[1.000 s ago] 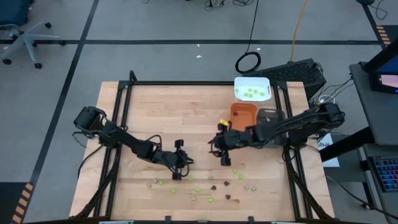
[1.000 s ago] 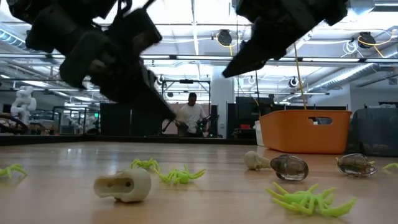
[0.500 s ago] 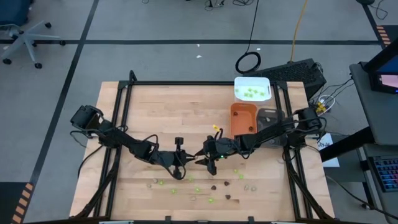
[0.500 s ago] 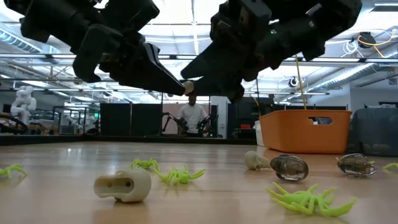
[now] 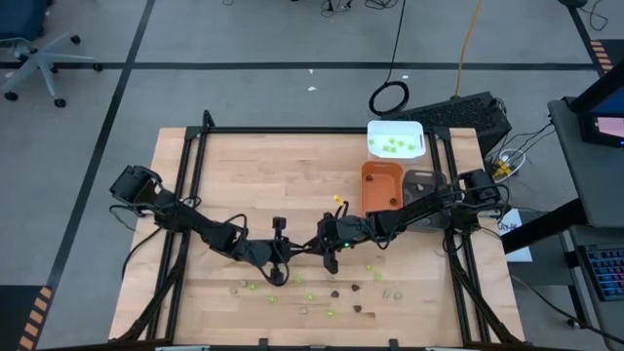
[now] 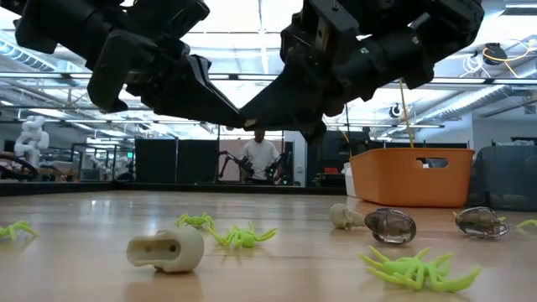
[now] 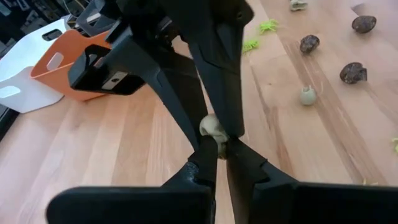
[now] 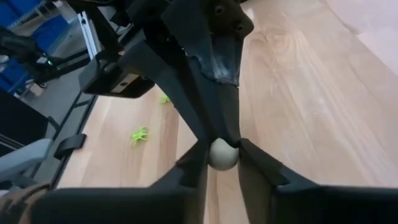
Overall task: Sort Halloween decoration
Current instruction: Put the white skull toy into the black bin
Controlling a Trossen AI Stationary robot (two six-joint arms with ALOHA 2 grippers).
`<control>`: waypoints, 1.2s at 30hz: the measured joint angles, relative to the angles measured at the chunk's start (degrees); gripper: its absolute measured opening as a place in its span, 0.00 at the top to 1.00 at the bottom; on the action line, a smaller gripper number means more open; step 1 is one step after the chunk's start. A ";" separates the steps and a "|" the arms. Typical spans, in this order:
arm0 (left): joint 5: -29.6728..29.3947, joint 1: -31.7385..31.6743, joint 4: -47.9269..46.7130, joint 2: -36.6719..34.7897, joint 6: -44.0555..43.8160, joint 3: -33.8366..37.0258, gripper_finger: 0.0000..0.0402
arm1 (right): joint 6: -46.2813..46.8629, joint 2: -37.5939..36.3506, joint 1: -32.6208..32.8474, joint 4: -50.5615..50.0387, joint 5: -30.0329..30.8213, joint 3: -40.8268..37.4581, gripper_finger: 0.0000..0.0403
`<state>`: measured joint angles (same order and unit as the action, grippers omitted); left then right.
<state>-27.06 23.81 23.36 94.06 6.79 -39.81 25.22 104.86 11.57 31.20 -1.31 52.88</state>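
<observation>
I have both arms meeting above the middle of the desk [image 5: 292,175], a little below the centre of the high view. The left end effector [image 5: 290,255] comes in from the left and the right end effector [image 5: 327,252] from the right, tip to tip.

Between them is one pale beige skull [image 8: 222,154]. In the right wrist view my right fingers [image 8: 193,163] sit pressed against both sides of it. In the left wrist view the left fingers [image 7: 208,152] are drawn together, nipping the same skull [image 7: 213,127] at their tips. So both end effectors are clamped on it, held up off the desk.

The rest of the decoration lies scattered along the lower part of the desk in the high view: lime spiders [image 5: 311,297], dark brown pieces [image 5: 334,292] and beige skulls [image 5: 398,292]. In the low view a skull [image 6: 166,250] lies at lower left, spiders [image 6: 242,236] at centre, and dark pieces [image 6: 390,226] to the right.

The orange tray [image 5: 381,186] stands right of centre, with the white tray [image 5: 395,139] above it holding lime pieces, and a grey tray [image 5: 422,181] beside the orange one.

A person [image 6: 258,157] stands in the room beyond.
</observation>
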 joint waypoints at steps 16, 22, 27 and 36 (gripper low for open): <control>-1.80 1.51 -1.41 -0.26 -2.32 0.01 0.71 | -7.14 -1.20 0.00 -2.25 -0.74 0.00 0.96; -6.50 2.90 -6.96 -1.44 -7.26 0.05 0.57 | -12.38 -5.07 0.33 -7.84 -0.75 0.00 0.96; -6.51 3.53 -9.80 -3.52 -9.98 0.04 0.56 | -18.39 -9.66 0.68 -11.80 -0.49 0.00 0.96; -6.58 4.46 -10.81 -8.25 -10.88 0.04 0.56 | -36.45 -18.11 3.31 -17.11 2.21 0.00 0.96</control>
<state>-33.63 28.27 12.55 85.81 -4.09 -39.77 -11.23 86.75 14.88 14.10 0.90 52.88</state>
